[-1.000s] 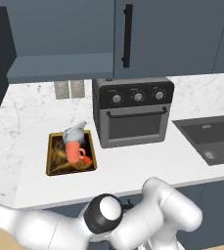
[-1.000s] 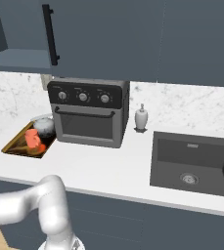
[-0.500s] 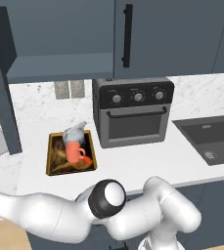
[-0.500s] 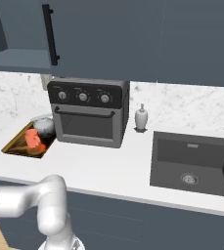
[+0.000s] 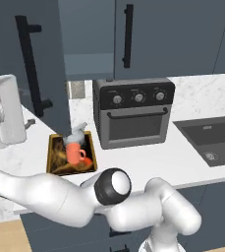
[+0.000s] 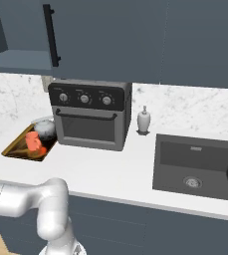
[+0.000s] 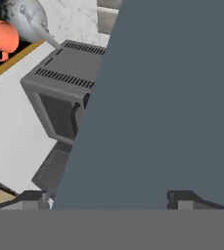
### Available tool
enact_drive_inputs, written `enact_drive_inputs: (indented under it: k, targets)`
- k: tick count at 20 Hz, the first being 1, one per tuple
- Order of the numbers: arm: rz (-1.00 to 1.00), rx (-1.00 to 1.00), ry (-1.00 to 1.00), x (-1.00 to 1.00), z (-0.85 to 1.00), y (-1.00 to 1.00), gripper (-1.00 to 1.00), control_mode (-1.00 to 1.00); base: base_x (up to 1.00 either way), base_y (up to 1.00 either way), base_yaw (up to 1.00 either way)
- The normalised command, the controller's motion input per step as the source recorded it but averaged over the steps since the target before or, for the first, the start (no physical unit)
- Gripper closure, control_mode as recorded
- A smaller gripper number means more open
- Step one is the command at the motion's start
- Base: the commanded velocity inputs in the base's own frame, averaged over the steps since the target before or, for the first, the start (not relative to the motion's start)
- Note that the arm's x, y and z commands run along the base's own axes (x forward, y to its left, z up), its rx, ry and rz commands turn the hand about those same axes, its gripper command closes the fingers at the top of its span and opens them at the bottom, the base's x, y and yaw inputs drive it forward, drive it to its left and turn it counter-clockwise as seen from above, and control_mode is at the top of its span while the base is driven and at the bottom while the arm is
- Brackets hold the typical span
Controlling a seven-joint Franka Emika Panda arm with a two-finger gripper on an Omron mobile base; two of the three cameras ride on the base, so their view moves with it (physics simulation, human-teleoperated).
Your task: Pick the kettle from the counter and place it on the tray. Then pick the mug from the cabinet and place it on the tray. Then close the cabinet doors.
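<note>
Kettle [image 5: 77,134], a small squat silver-grey metal vessel, sits on the flat rectangular tray [image 5: 52,156] with dark mottled surface and golden-yellow rim in the left base view; the orange-red cylindrical mug [image 5: 74,153] stands on the same tray, just in front of the kettle. The tray rests on the white marble-patterned desk [image 5: 143,162], just left of the black countertop oven [image 5: 133,112]. The left dark grey-blue cabinet door [image 5: 28,64] stands swung out, its black bar handle facing the camera; the right cabinet door [image 5: 173,37] lies flush.

In the right base view, tray [image 6: 16,144], mug [image 6: 33,141] and kettle [image 6: 45,129] appear beside the oven [image 6: 90,115], with a small white dispenser bottle [image 6: 144,120] and a dark sink basin [image 6: 195,162] to its right.

In the hand view, the end effector [image 7: 108,200] has its fingers spread wide, holding nothing, with the open door panel [image 7: 172,97] close ahead between the tips.

Judgement: both placements are complete; closing the doors remains, beginning with the left panel.
</note>
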Motion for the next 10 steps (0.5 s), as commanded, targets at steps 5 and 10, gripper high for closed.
enact_drive_inputs:
  k: [5, 10]
  targets:
    - [0.05, 0.11, 0.04, 0.45, 0.0, -1.0, -1.0, -1.0, 0.0, 0.0, 0.0]
    - [0.12, 0.11, 0.0, 0.4, 0.0, -1.0, -1.0, -1.0, 0.0, 0.0, 0.0]
